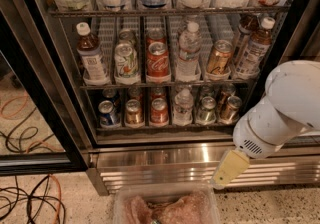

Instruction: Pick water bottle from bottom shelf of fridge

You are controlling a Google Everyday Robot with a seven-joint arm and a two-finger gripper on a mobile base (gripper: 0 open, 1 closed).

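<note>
Pointing down-left, claw (pixel 229 169) low before the fridge (pixel 165 155) base, apparently apart from the water bottle (pixel 183 105). Grip empty; cannot tell whether open or closed.

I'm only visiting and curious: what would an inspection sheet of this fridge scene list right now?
Surface: bottom shelf, a wire rack stocked with drinks.
Job's things: water bottle upright mid-row on it, inside the fridge.
Clutter: cans either side of it.
Gripper: gripper low at right, before the steel base panel, apart from the bottle.
Cables: cables loose on floor at left.
Surroundings: clear tub with pinkish contents at bottom edge.
</note>
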